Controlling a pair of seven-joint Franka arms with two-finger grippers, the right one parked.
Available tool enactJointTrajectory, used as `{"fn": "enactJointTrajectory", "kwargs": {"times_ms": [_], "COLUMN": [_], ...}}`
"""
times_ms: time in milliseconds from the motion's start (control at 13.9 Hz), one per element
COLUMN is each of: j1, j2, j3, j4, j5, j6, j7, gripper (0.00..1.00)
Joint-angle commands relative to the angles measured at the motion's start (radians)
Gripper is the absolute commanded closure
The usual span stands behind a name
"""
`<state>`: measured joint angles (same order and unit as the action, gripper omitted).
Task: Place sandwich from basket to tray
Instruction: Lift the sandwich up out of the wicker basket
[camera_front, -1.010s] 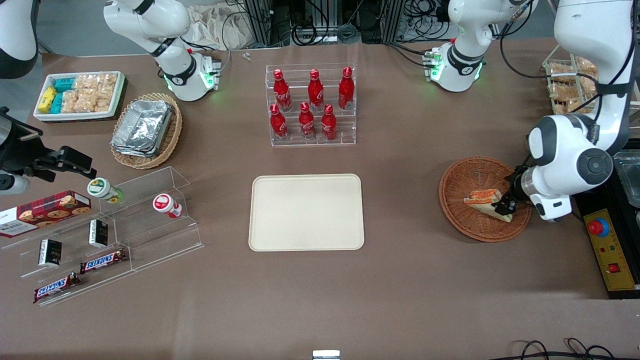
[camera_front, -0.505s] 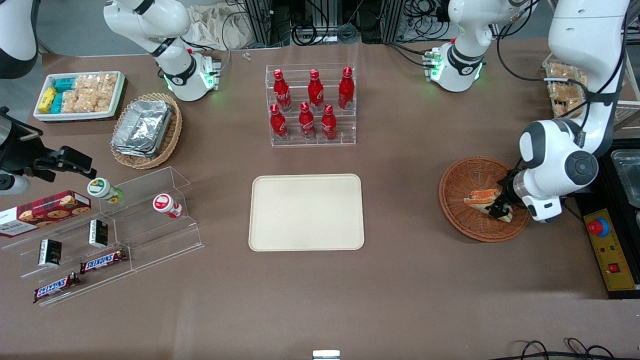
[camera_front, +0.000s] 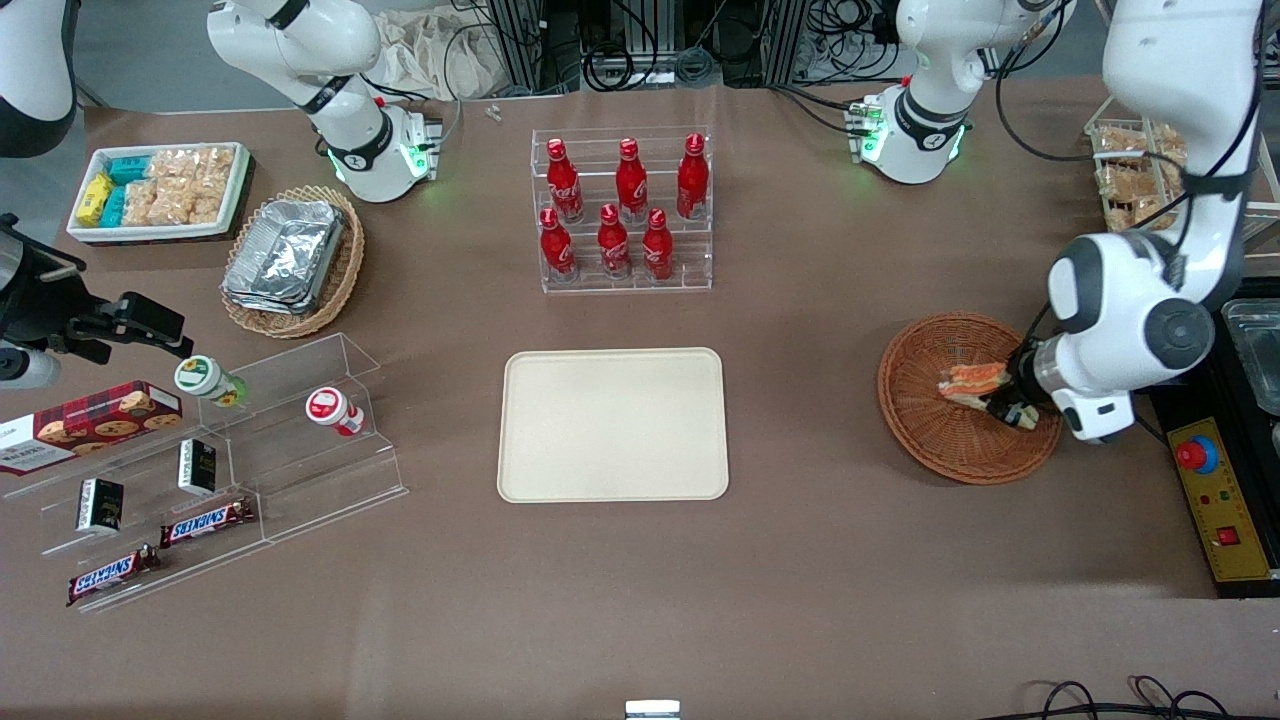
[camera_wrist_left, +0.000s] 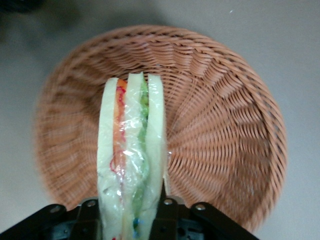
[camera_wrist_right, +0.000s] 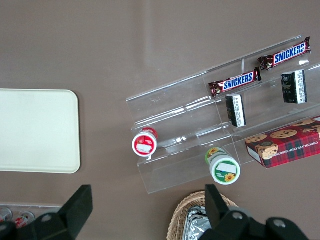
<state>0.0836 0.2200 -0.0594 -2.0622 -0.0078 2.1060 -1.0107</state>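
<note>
One sandwich (camera_front: 970, 383) was pinched in the left gripper (camera_front: 1003, 404), over the reddish-brown wicker basket (camera_front: 925, 420) at the working arm's end of the table. Wrist view: fingers clamped on both bread faces at the wide end, wedge (camera_wrist_left: 131, 160) pointing away from the camera, edge-on, orange layer beside green layer, clear wrap over it. Basket (camera_wrist_left: 225, 125) sat under it, woven floor in plain sight around the wedge. Whether the sandwich touched the weave or was just above it, couldn't tell. Front view: orange side faced up, sandwich over the part of the basket toward the arm, gripper's dark fingers at its end nearest the wrist.

Cream tray (camera_front: 613, 424) lay flat mid-table, well apart from the basket, toward the parked arm's end from it. Rack of six red bottles (camera_front: 624, 212) stood farther from the front camera than the tray. Tan basket with foil containers (camera_front: 292, 258) and white tray of snack packets (camera_front: 160, 190) were toward the parked arm's end. Clear stepped shelf (camera_front: 250, 460) nearer the camera there, with two Snickers bars (camera_front: 205, 520), a cookie box (camera_front: 88, 424), a red-lid cup (camera_front: 333, 410) and a green-lid cup (camera_front: 207, 379).
</note>
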Motion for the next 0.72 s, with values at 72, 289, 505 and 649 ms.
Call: {"fn": "enactJointTrajectory", "kwargs": {"times_ms": [72, 289, 505, 649], "j1": [-0.004, -0.007, -0.008, -0.008], "j2": [-0.139, -0.133, -0.128, -0.100], "j3": [-0.032, -0.181, -0.333, -0.446], "j4": [0.152, 0.261, 0.272, 0.272], "j5": [-0.008, -0.001, -0.006, -0.005], "j6": [-0.353, -0.498, -0.498, -0.434], "j7": [0.200, 0.351, 0.414, 0.411], "gripper": [1.00, 1.00, 1.00, 1.00]}}
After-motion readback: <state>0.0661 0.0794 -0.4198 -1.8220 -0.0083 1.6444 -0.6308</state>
